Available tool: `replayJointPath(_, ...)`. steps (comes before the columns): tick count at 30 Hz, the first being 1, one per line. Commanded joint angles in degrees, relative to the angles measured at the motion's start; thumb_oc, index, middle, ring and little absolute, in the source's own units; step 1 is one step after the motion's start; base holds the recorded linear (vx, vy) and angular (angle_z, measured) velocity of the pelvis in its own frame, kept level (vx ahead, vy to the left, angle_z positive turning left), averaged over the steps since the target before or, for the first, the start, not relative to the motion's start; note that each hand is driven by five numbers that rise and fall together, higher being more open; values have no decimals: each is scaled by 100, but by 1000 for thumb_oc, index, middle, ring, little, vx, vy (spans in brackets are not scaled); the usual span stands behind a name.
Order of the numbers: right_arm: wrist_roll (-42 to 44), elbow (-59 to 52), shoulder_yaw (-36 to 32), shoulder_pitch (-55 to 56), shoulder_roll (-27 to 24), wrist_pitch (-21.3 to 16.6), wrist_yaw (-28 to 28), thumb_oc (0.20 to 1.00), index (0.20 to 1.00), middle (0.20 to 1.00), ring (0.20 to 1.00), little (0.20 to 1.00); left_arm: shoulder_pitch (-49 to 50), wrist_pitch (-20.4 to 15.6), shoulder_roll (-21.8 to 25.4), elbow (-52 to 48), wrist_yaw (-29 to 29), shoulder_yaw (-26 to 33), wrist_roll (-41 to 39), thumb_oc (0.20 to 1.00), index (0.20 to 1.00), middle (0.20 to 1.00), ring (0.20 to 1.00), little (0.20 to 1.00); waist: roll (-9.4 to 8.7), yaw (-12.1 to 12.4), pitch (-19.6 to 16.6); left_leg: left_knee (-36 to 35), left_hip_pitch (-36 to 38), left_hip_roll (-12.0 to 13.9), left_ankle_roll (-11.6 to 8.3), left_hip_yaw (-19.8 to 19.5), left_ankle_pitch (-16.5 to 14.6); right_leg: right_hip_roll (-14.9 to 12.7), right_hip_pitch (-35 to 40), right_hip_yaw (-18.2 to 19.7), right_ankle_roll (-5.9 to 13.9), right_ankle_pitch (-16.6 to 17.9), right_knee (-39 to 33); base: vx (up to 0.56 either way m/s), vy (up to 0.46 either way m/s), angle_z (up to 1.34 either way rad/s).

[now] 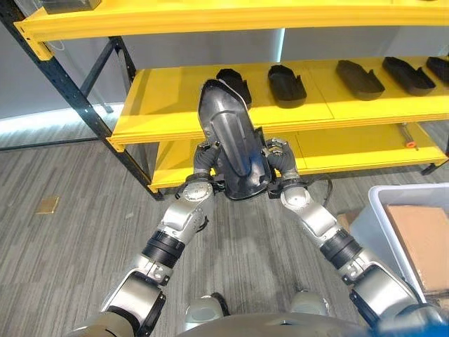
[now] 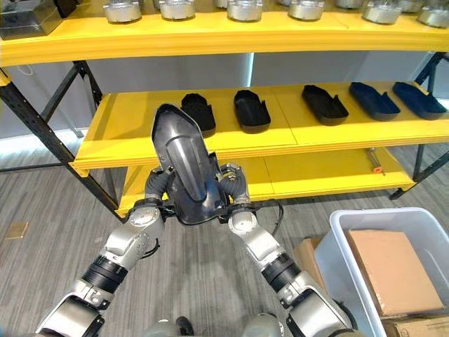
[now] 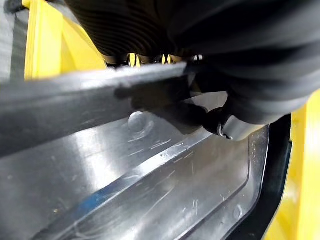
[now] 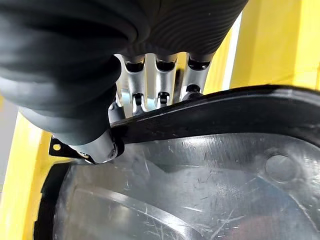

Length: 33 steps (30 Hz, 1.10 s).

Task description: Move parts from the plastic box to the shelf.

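Here the long, glossy black moulded plastic part (image 1: 231, 144) is carried between both hands, the left hand (image 1: 203, 160) and the right hand (image 1: 278, 159) each curled over a side edge near its wide lower end, the right hand nearer. Its long axis points up and away toward the yellow metal middle shelf (image 1: 168, 105). That shelf has bare room left of the row of dark shoe-shaped parts (image 1: 286, 84); the pale plastic box (image 2: 337, 232) sits on the floor to the robot's right.

Looks like a warehouse or factory stockroom: yellow industrial shelving (image 2: 210, 35) stacked with moulded black parts (image 2: 324, 104) and metal cans (image 2: 175, 8).
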Motion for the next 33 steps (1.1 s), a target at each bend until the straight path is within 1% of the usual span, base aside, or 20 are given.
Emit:
replayJointPath(1, 119, -378, 284, -424, 302, -527, 666, 200, 200, 200, 200, 200, -535, -189, -602, -832, -49, -586, 13, 200, 200, 200, 200, 200, 214, 68, -93, -859, 312, 367, -371, -364, 667, 363, 177, 222, 251, -677, -14, -13, -37, -40)
replayJointPath(2, -52, -750, 62, 339, -375, -399, 210, 200, 200, 200, 200, 200, 140, -674, -710, -582, -1187, -751, -1342, 200, 200, 200, 200, 200, 157, -1, -167, -611, 255, 504, -473, -27, 605, 665, 694, -90, 76, -633, -581, -14, 3, -30)
replayJointPath(5, -21, -834, 23, 385, -410, -307, 174, 200, 200, 200, 200, 200, 84, -540, -719, -654, -1065, -747, -1500, 200, 200, 200, 200, 200, 159, -59, -170, -710, 236, 469, -494, -20, 658, 699, 659, 8, 104, -694, -516, -22, 55, -9)
replayJointPath(8, -57, -912, -27, 435, -486, -335, 344, 200, 200, 200, 200, 200, 89, -542, -701, -711, -986, -741, -1416, 200, 200, 200, 200, 200, 123, -104, -114, -694, 178, 472, -461, -23, 674, 724, 646, 78, 84, -746, -468, -30, 32, -8)
replayJointPath(14, -83, -856, -29, 343, -490, -255, 577, 200, 200, 200, 200, 200, 134, -559, -673, -761, -930, -613, -1452, 200, 200, 200, 200, 200, 103, -100, -76, -686, 157, 497, -477, 3, 702, 692, 716, 73, 67, -676, -615, 8, 63, -5)
replayJointPath(17, -65, -813, -27, 371, -504, -220, 745, 200, 200, 200, 200, 200, 252, -530, -660, -812, -898, -516, -1437, 200, 200, 200, 200, 200, 107, -66, -81, -766, 201, 458, -476, -4, 726, 614, 742, 49, 116, -598, -691, 51, 171, -8)
replayJointPath(20, -57, -835, -21, 400, -500, -160, 867, 200, 200, 200, 200, 200, 336, -533, -637, -809, -886, -466, -1464, 200, 200, 200, 200, 200, 130, -46, -99, -909, 274, 355, -441, -34, 745, 518, 726, 61, 202, -541, -713, 50, 208, -3)
replayJointPath(21, -88, -834, -8, 417, -481, -166, 894, 200, 200, 200, 200, 200, 365, -555, -642, -810, -888, -456, -1436, 200, 200, 200, 200, 200, 140, -27, -110, -977, 302, 303, -422, -58, 757, 476, 715, 61, 242, -515, -718, 58, 265, 3)
replayJointPath(22, -141, -848, -1, 431, -459, -161, 923, 200, 200, 200, 200, 200, 398, -580, -628, -839, -876, -451, -1425, 200, 200, 200, 200, 200, 162, 2, -110, -1097, 354, 194, -380, -121, 768, 410, 690, 70, 308, -493, -692, 60, 248, 2)
replayJointPath(23, -159, -854, -1, 436, -449, -154, 935, 200, 200, 200, 200, 200, 410, -573, -618, -856, -878, -446, -1426, 200, 200, 200, 200, 200, 170, 14, -109, -1133, 368, 154, -366, -151, 770, 391, 681, 76, 329, -492, -677, 28, 295, 2)
replayJointPath(24, -159, -873, -4, 433, -425, -128, 950, 200, 200, 200, 200, 200, 430, -599, -596, -879, -860, -438, -1396, 200, 200, 200, 200, 200, 197, 53, -107, -1212, 334, 77, -275, -168, 850, 356, 603, 58, 335, -419, -636, 30, 304, 1)
replayJointPath(25, -154, -854, 3, 431, -390, -150, 955, 200, 200, 200, 200, 200, 443, -611, -574, -881, -839, -438, -1379, 200, 200, 200, 200, 200, 222, 85, -105, -1300, 361, -29, -220, -261, 852, 310, 561, 90, 387, -440, -541, 22, 282, 1)
replayJointPath(26, -150, -848, 5, 428, -385, -157, 958, 200, 200, 200, 200, 200, 447, -613, -570, -880, -837, -440, -1376, 200, 200, 200, 200, 200, 224, 90, -103, -1317, 366, -51, -209, -279, 855, 298, 552, 96, 397, -447, -517, 52, 254, 4)
replayJointPath(28, -166, -851, 15, 424, -323, -162, 975, 200, 200, 200, 200, 200, 452, -651, -544, -871, -817, -438, -1337, 200, 200, 200, 200, 200, 249, 140, -102, -1416, 376, -176, -142, -391, 878, 245, 491, 103, 452, -482, -380, 37, 267, 16)
replayJointPath(29, -199, -835, 41, 387, -243, -169, 991, 200, 200, 200, 200, 200, 459, -648, -515, -915, -761, -415, -1329, 200, 200, 200, 200, 200, 275, 216, -99, -1487, 380, -293, -77, -481, 895, 207, 445, 51, 491, -538, -227, 34, 278, 27)
replayJointPath(30, -199, -831, 46, 376, -227, -164, 983, 200, 200, 200, 200, 200, 463, -642, -515, -922, -763, -409, -1317, 200, 200, 200, 200, 200, 280, 234, -101, -1497, 379, -309, -69, -490, 899, 203, 444, 28, 492, -547, -206, 38, 296, 26)
replayJointPath(31, -185, -815, 55, 341, -178, -130, 980, 200, 200, 200, 200, 200, 480, -633, -521, -934, -764, -400, -1272, 200, 200, 200, 200, 200, 294, 301, -112, -1516, 371, -351, -47, -503, 909, 183, 438, -65, 489, -566, -142, 34, 237, 14)
replayJointPath(32, -154, -842, 52, 290, -123, -44, 1000, 200, 200, 200, 200, 200, 501, -611, -524, -961, -767, -395, -1207, 200, 200, 200, 200, 200, 315, 442, -133, -1543, 339, -424, -22, -464, 904, 114, 436, -318, 482, -557, -81, 84, 236, 8)
replayJointPath(33, -152, -851, 57, 273, -107, -18, 988, 200, 200, 200, 200, 200, 507, -591, -523, -970, -771, -394, -1197, 200, 200, 200, 200, 200, 295, 484, -143, -1556, 378, -475, -60, -506, 836, 56, 464, -349, 537, -629, -36, 76, 188, 4)
